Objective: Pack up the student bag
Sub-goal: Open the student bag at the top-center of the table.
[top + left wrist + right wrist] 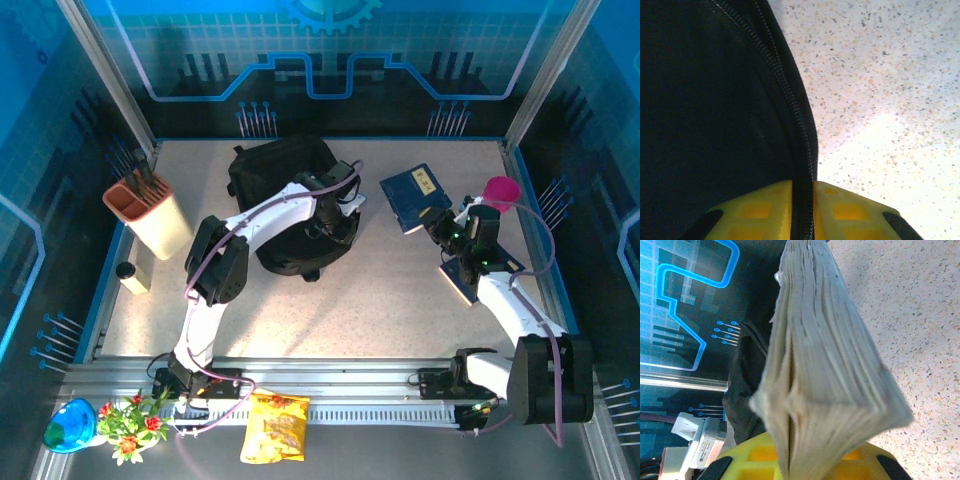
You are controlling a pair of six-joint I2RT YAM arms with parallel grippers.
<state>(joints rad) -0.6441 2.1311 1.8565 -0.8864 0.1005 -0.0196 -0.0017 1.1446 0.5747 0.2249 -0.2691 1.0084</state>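
Left hand (802, 202) — on student bag (705, 100) zipper

left end effector (335, 222) sits on the black student bag (278, 170).

We are looking at the student bag (270, 165), black soft fabric, lying slumped and rounded under our left gripper (802, 195). Its zipper seam (799, 125) is running up from between the fingers, with the bag's body spreading to their left.

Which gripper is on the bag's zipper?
The left gripper: its yellow fingers pinch the student bag at its zipper edge. The right gripper clamps a thick book instead.
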